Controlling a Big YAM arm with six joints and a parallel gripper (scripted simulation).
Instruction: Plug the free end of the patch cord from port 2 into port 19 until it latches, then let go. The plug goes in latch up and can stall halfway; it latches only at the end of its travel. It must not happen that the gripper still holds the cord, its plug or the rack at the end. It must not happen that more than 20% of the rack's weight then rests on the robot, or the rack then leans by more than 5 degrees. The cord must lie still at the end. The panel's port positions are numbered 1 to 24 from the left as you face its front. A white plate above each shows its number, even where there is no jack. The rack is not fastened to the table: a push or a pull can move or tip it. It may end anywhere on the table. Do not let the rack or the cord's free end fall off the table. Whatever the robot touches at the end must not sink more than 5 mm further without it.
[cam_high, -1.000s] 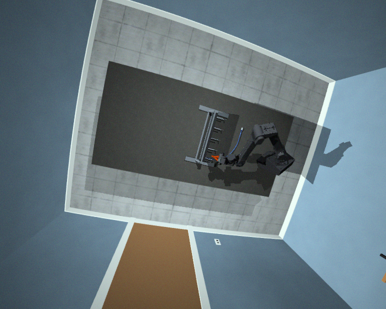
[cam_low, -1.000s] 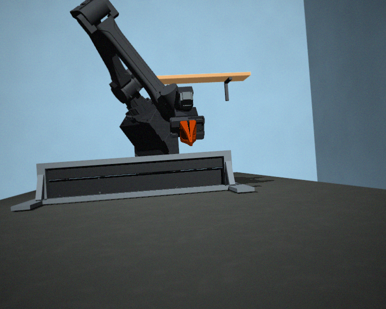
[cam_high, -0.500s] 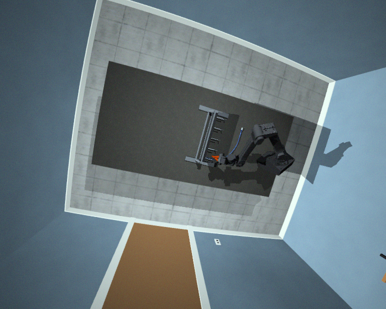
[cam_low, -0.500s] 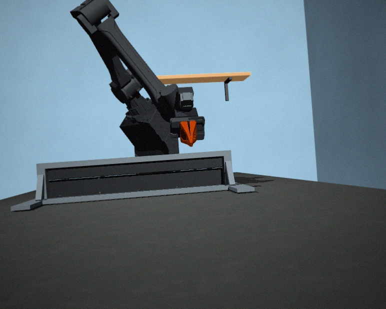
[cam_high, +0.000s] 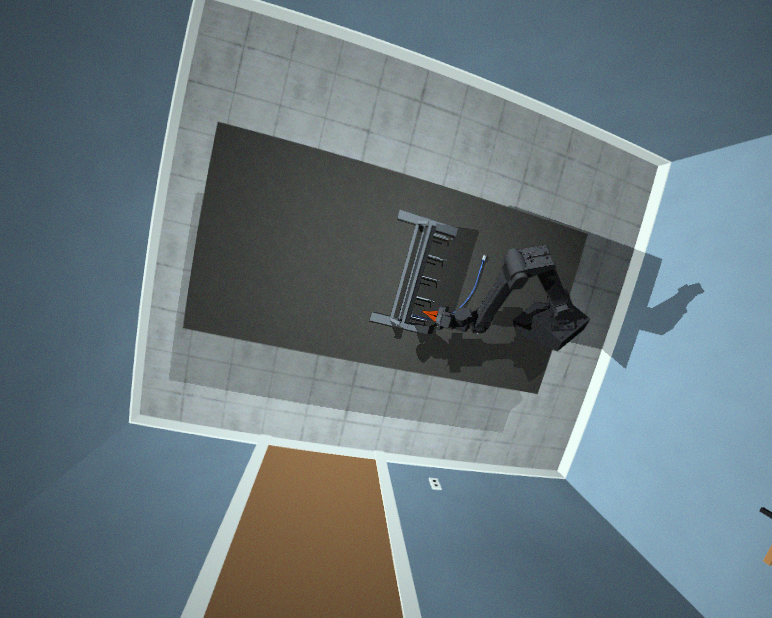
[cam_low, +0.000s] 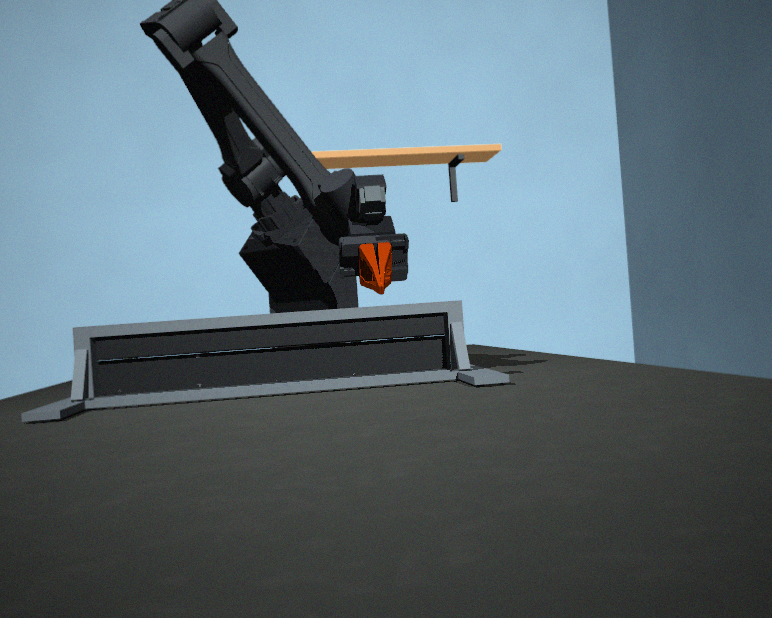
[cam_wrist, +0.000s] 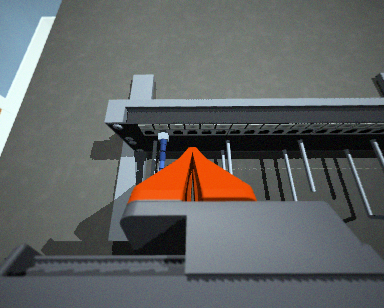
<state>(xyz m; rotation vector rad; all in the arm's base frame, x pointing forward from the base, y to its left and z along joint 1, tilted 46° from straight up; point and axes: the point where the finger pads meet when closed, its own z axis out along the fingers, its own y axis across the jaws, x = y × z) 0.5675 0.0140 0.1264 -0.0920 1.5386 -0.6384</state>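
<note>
My gripper (cam_high: 424, 313) (cam_low: 381, 292) (cam_wrist: 192, 153) is shut, its orange fingertips together with nothing seen between them. It hangs in front of and above the rack (cam_high: 405, 273) (cam_low: 270, 314) (cam_wrist: 260, 103), near the low-numbered end. In the wrist view a white plug (cam_wrist: 163, 136) with its blue cord (cam_wrist: 162, 152) sits in a port near the panel's left end, left of my fingertips. In the top view the blue cord (cam_high: 478, 283) curves over the table to its free end (cam_high: 484, 257), a pale plug between rack and arm. The cord's middle is hidden by my gripper and arm. Port 19 cannot be made out.
Metal cable guide bars (cam_wrist: 307, 167) (cam_high: 429, 280) stick out from the rack's front below the ports. The rack's feet (cam_wrist: 143, 86) (cam_low: 484, 377) rest on the dark table (cam_high: 289, 238). The arm's base stands at the table's right part in the top view.
</note>
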